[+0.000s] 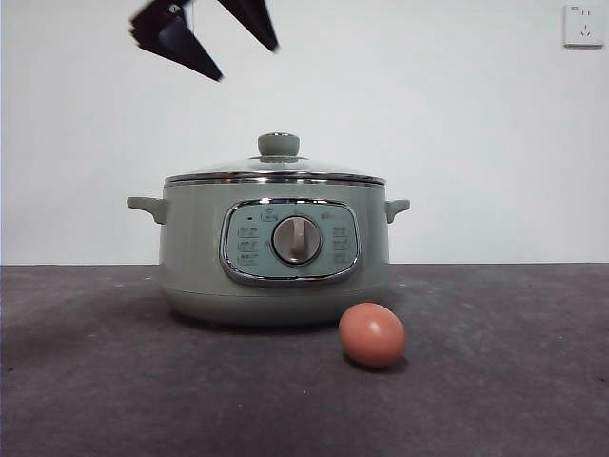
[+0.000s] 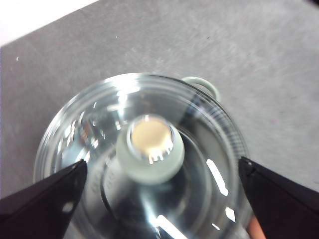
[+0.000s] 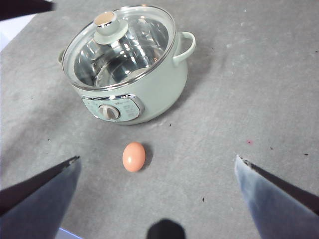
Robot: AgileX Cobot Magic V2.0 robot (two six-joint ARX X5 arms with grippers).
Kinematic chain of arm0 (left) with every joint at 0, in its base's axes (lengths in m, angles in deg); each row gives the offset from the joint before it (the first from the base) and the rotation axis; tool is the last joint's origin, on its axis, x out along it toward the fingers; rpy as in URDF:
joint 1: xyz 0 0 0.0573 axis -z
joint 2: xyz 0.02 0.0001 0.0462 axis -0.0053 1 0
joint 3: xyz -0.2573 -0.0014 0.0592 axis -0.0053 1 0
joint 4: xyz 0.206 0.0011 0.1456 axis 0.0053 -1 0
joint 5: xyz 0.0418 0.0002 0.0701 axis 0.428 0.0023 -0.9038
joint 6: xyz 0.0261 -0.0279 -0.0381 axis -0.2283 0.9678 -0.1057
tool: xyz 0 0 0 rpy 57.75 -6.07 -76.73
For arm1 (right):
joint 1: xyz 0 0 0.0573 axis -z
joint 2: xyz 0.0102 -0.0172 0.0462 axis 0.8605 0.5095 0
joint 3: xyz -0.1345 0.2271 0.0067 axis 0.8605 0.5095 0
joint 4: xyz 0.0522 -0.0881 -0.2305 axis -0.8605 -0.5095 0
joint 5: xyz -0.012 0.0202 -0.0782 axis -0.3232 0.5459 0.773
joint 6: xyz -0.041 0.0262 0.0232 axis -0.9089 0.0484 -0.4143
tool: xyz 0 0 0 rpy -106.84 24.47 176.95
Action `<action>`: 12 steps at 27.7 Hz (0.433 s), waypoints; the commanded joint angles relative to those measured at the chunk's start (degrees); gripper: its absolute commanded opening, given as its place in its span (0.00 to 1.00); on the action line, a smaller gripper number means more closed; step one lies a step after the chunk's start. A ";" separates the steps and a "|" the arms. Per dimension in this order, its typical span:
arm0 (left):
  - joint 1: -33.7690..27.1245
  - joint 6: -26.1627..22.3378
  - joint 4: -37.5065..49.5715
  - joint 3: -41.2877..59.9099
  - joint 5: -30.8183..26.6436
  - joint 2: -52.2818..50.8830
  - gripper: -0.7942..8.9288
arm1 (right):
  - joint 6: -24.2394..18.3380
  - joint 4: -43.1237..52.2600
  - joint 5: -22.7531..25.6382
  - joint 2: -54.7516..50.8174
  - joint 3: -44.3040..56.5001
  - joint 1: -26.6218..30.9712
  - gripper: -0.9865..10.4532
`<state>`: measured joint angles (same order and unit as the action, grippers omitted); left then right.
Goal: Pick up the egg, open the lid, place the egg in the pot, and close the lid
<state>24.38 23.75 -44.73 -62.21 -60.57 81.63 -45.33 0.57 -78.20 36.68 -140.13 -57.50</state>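
The sage-green pot stands mid-table with its glass lid shut on it. The brown-orange egg lies on the table just in front of the pot, to the right of its dial. My left gripper hangs open high above the lid; in the left wrist view its jaws straddle the green knob from above without touching it. My right gripper is open and empty, high above the table, with the egg and pot below it.
The dark grey table runs out on both sides of the pot. A white wall with a socket stands behind. The pot's side handles stick out left and right.
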 commanded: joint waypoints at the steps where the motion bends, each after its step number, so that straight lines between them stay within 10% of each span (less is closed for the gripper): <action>1: 1.11 -1.90 0.76 -2.21 -0.87 3.93 0.83 | -0.09 0.22 -0.24 0.15 -0.11 -0.02 0.69; 12: 1.90 -1.55 7.04 -2.47 -2.16 13.49 0.82 | -0.11 0.20 -0.22 0.70 -0.11 -0.02 0.69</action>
<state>26.15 22.59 -38.09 -64.66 -62.91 94.48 -45.33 0.46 -78.18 37.27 -140.13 -57.50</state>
